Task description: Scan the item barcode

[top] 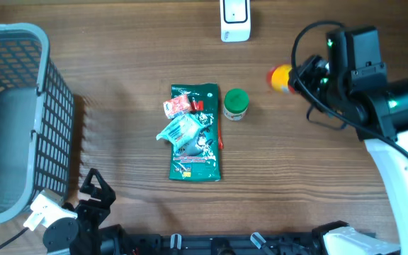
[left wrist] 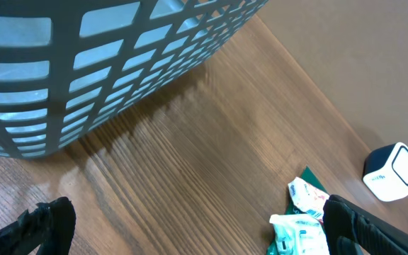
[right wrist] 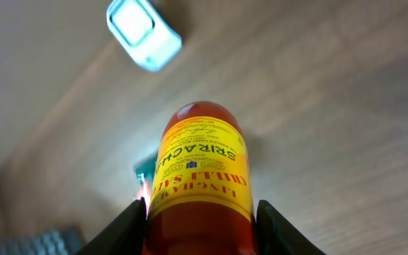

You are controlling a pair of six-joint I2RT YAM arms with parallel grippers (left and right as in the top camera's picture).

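A red sriracha bottle (right wrist: 200, 170) with a yellow label is clamped between the two black fingers of my right gripper (right wrist: 200, 230), held above the table with its far end toward the white scanner (right wrist: 144, 33). From overhead, the bottle (top: 280, 78) sticks out left of the right gripper (top: 297, 76), to the lower right of the scanner (top: 235, 20). No barcode shows on the label side I see. My left gripper (left wrist: 200, 237) stands wide open over bare wood near the front left of the table (top: 94, 193), holding nothing.
A green packet (top: 195, 132) lies mid-table with small sachets (top: 179, 120) on top, and a green-lidded jar (top: 235, 103) stands beside it. A grey mesh basket (top: 48, 92) fills the left side. In the left wrist view the basket (left wrist: 105, 64) looms close.
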